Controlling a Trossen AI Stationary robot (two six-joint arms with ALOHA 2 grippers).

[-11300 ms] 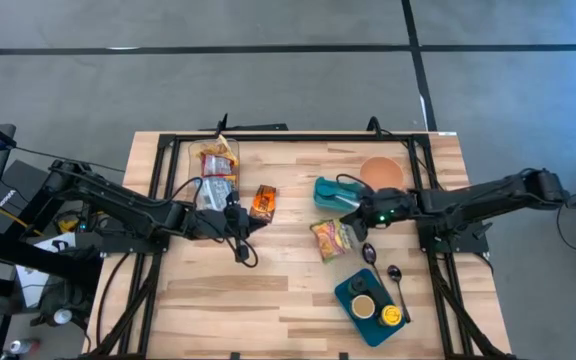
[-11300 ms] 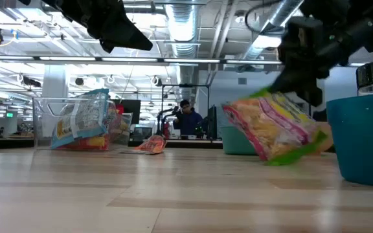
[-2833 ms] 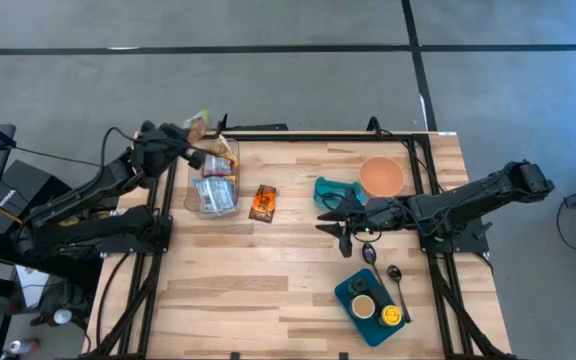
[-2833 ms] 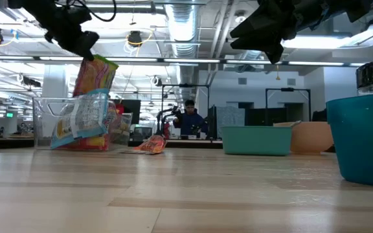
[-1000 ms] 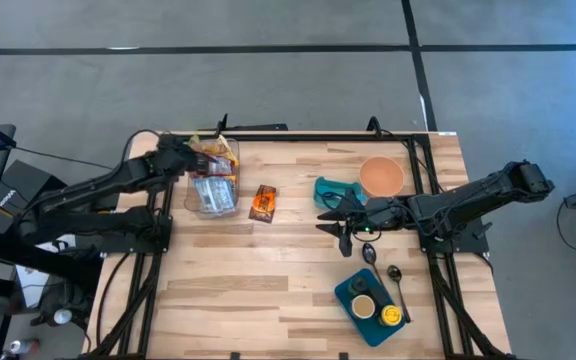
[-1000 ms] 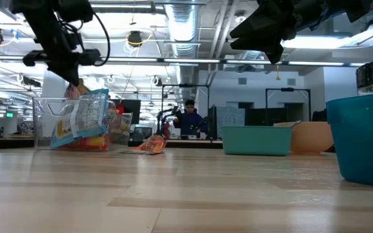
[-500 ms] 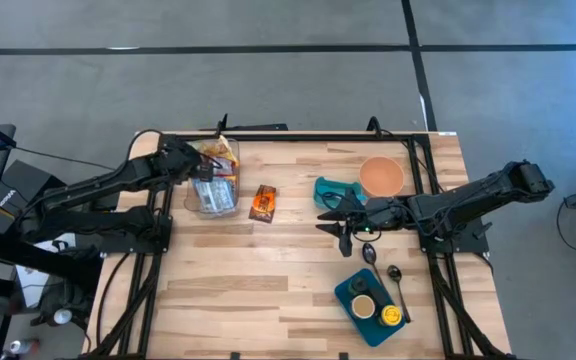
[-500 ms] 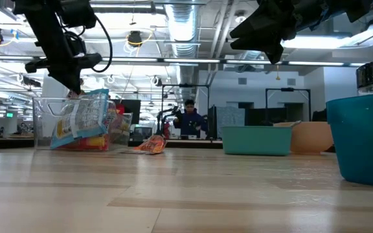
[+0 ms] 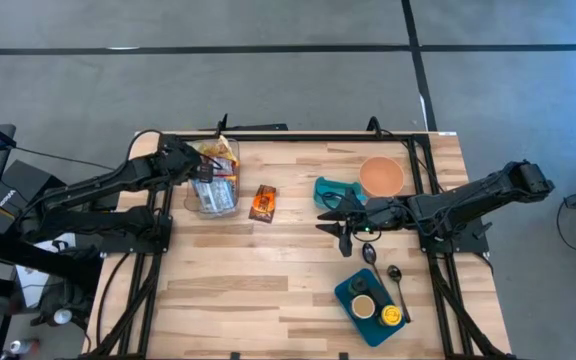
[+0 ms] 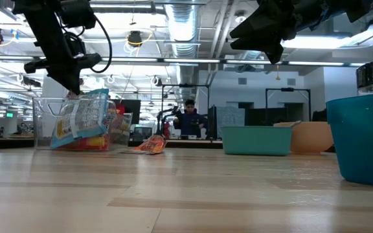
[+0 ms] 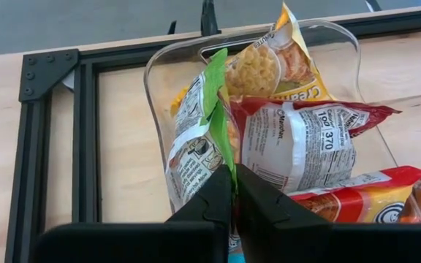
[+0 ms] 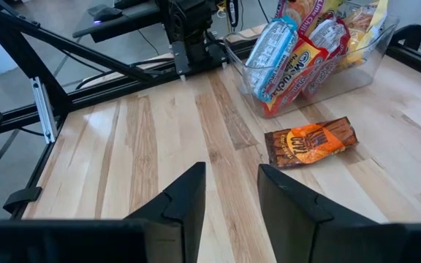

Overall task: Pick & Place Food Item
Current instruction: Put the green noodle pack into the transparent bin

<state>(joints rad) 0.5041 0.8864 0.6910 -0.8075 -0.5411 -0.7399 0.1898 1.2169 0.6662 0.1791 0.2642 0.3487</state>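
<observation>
Left tool (image 11: pixel 234 191) is clenched on the green-edged snack bag (image 11: pixel 199 139), holding it inside the clear plastic bin (image 9: pixel 213 180) at the wooden bench's (image 9: pixel 288 280) far left corner. Right tool (image 12: pixel 231 191) hangs parted and empty above mid-bench, near the orange snack packet (image 12: pixel 311 141).

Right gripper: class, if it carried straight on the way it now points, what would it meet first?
Probably the orange snack packet lying on the table ahead of the right gripper, before the clear bin; depth is uncertain.
</observation>
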